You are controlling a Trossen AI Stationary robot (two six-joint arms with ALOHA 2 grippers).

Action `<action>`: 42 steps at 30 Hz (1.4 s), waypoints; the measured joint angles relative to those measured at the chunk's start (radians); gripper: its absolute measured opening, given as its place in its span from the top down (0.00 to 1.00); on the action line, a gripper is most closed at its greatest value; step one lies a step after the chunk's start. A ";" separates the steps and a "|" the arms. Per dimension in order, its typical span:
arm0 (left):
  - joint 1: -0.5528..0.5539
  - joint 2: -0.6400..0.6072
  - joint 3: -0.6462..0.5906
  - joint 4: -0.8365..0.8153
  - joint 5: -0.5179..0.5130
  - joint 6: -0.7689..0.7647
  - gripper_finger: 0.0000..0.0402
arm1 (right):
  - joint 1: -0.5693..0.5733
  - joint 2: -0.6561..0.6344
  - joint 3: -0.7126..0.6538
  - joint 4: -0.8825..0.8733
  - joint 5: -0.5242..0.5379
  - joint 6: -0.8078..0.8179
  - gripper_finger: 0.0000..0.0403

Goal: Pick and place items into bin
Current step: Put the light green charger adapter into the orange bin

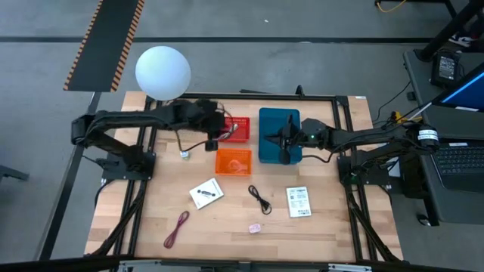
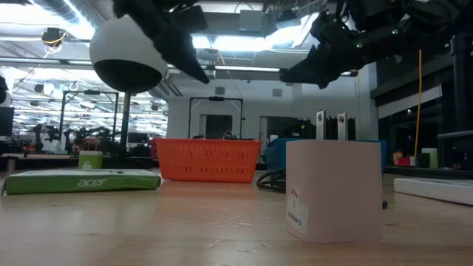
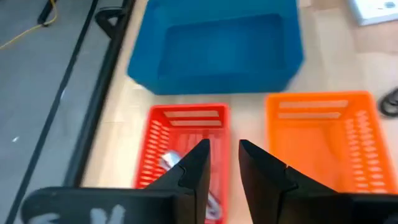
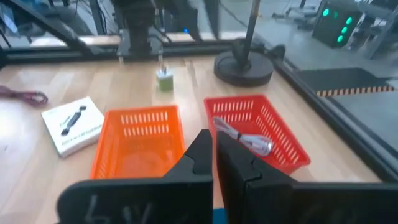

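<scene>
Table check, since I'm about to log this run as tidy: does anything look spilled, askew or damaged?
Nothing looks spilled or broken. Items simply lie loose on the table: two white packets, a black cord and a dark-red cord. A silvery item lies inside the red basket.

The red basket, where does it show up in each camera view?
High view: red basket at the table's far middle, beside the left gripper.
Low view: I cannot make it out.
Left wrist view: low centre, behind the gripper.
Right wrist view: right of centre, a silvery cable inside.
Shared landmark: the orange basket sits next to it.
</scene>
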 joint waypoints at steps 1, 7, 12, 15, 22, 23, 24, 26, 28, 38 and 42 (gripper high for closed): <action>-0.012 -0.024 -0.037 0.016 -0.003 -0.012 0.83 | 0.001 0.002 0.000 -0.003 0.000 0.000 0.99; -0.091 -0.164 -0.221 0.096 -0.054 -0.132 0.91 | 0.019 0.015 0.000 -0.001 0.000 -0.001 0.99; -0.175 -0.270 -0.281 0.065 -0.108 -0.201 0.95 | 0.035 0.018 0.000 0.000 0.000 -0.003 0.99; -0.230 -0.332 -0.282 -0.017 -0.106 -0.206 0.98 | 0.038 0.018 0.000 0.012 0.000 -0.004 0.99; -0.299 -0.467 -0.282 -0.232 -0.124 -0.349 0.99 | 0.037 0.018 0.000 0.009 0.000 0.016 0.99; -0.301 -0.480 -0.282 -0.250 -0.137 -0.385 0.99 | 0.037 0.018 0.000 0.010 0.000 0.024 0.99; -0.301 -0.491 -0.282 -0.264 -0.156 -0.418 0.98 | 0.037 0.018 0.000 0.010 0.000 0.025 0.99; -0.301 -0.505 -0.281 -0.303 -0.197 -0.475 0.96 | 0.037 0.018 0.000 0.011 0.000 0.026 0.99; -0.301 -0.510 -0.281 -0.356 -0.233 -0.494 0.93 | 0.037 0.018 0.000 0.013 0.000 0.027 0.99; -0.295 -0.500 -0.281 -0.461 -0.345 -0.611 0.69 | 0.037 0.018 -0.001 0.017 0.000 0.028 0.99; -0.295 -0.491 -0.281 -0.463 -0.349 -0.631 0.59 | 0.037 0.018 -0.002 0.021 0.000 0.047 0.99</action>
